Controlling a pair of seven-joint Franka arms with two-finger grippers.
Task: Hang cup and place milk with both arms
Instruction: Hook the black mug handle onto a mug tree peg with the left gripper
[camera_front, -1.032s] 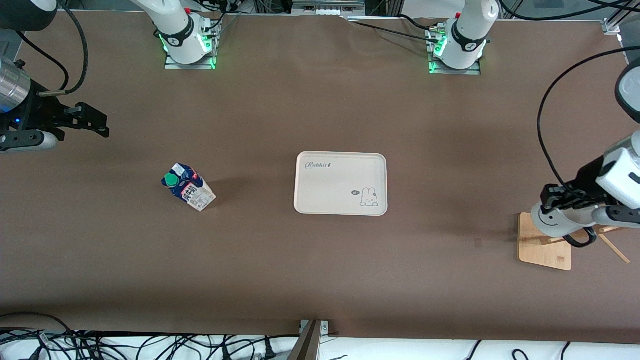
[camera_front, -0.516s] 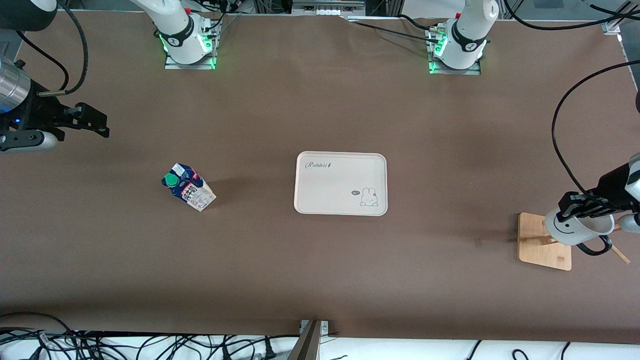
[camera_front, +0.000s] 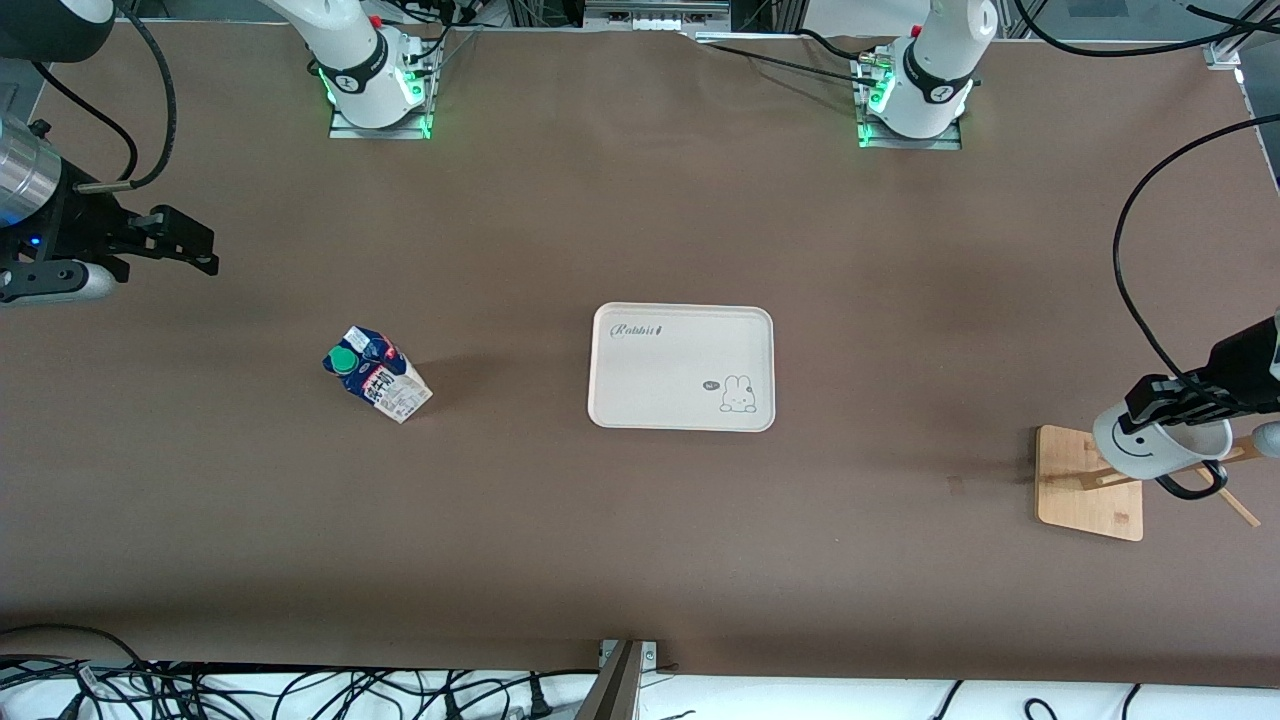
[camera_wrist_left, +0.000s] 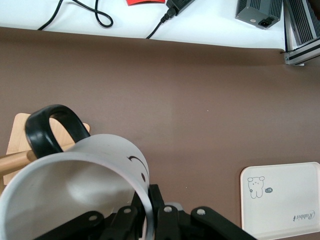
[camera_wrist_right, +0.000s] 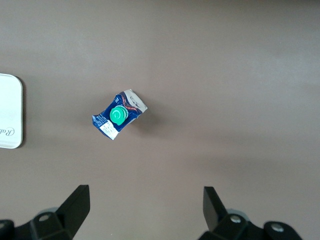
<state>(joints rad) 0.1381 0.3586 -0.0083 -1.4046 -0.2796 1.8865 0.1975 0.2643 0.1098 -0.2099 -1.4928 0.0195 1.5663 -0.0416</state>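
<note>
Near the desk edge at the left arm's end stands a wooden rack (camera_front: 1090, 485) with slanted pegs. The left gripper (camera_front: 1180, 400) hangs over it, reaching in from the desk's end, its fingers (camera_wrist_left: 150, 215) pinching the rim of the cup (camera_front: 1160, 450), which is tilted on its side with its black handle (camera_front: 1190, 485) at a peg. Mid-desk lie the cream tray (camera_front: 682, 368) and, toward the right arm's end, the upright milk (camera_front: 376, 374). The right gripper (camera_front: 190, 245) waits raised over the right arm's end of the desk, fingers (camera_wrist_right: 75, 205) spread wide.
</note>
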